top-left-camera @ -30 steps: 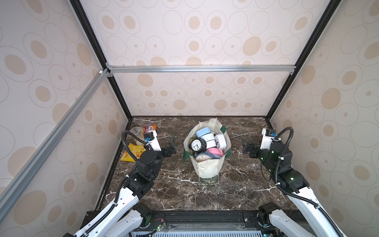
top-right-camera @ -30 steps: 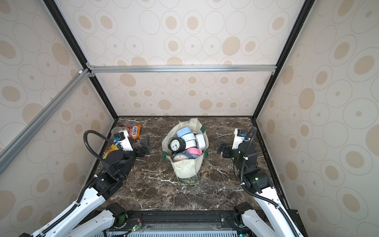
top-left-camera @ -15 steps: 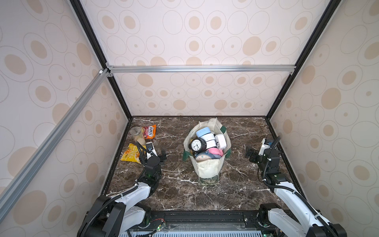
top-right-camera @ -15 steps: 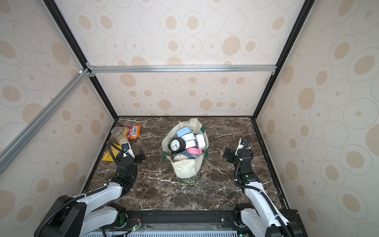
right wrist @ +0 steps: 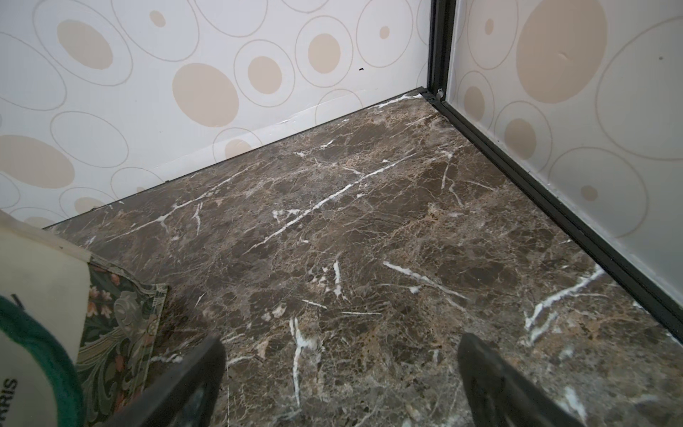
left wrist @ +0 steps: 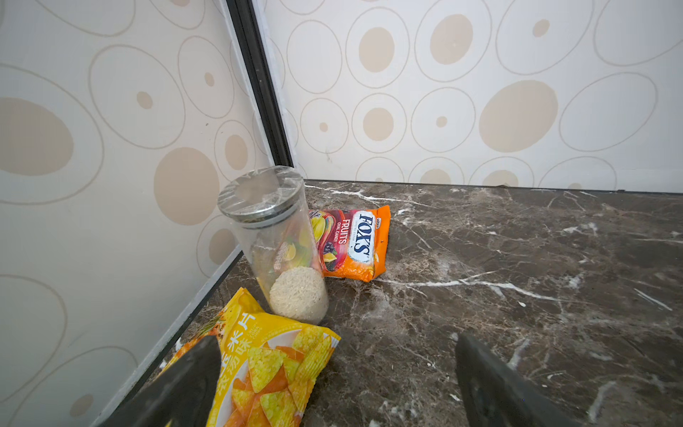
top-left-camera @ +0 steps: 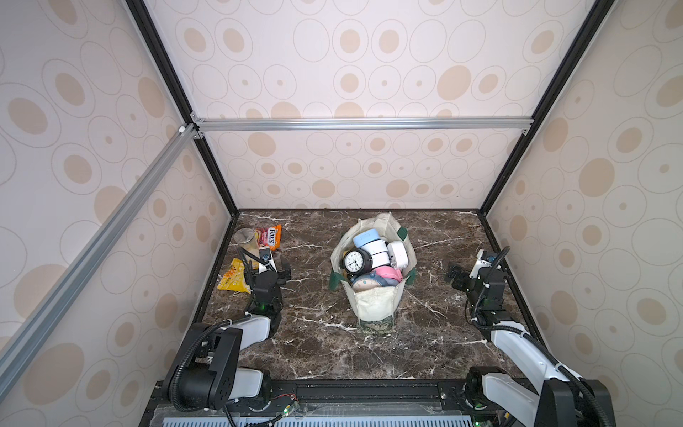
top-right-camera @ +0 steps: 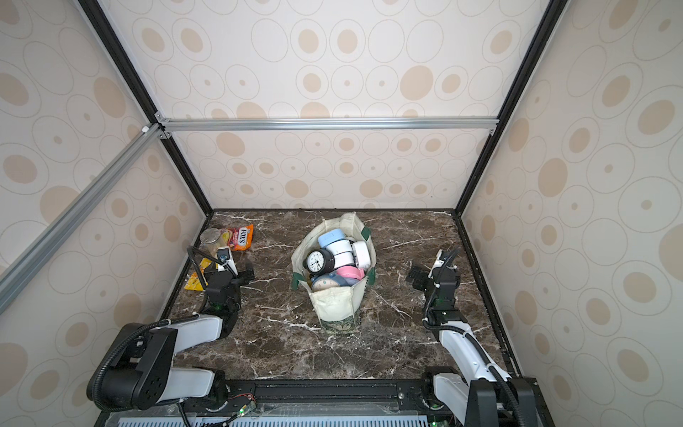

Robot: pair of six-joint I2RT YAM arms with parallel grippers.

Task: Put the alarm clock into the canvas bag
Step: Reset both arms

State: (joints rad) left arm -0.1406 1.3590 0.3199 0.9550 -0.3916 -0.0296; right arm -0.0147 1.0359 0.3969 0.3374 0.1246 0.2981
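You are looking at one cream canvas tote bag [top-left-camera: 373,307] and counting at least seven clocks: one black round alarm clock [top-left-camera: 355,261], one pale blue clock [top-left-camera: 366,237], three white clocks [top-left-camera: 399,255], one pink clock [top-left-camera: 391,273] and one grey-blue clock [top-left-camera: 369,284]. You are also seeing two snack packets, one orange candy packet [left wrist: 351,244] and one yellow chip packet [left wrist: 273,366], and one clear metal-lidded jar [left wrist: 277,240].

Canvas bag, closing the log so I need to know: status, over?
Left tool open, empty. Right tool open, empty. Black alarm clock inside canvas bag, among other clocks. Nothing in the way.
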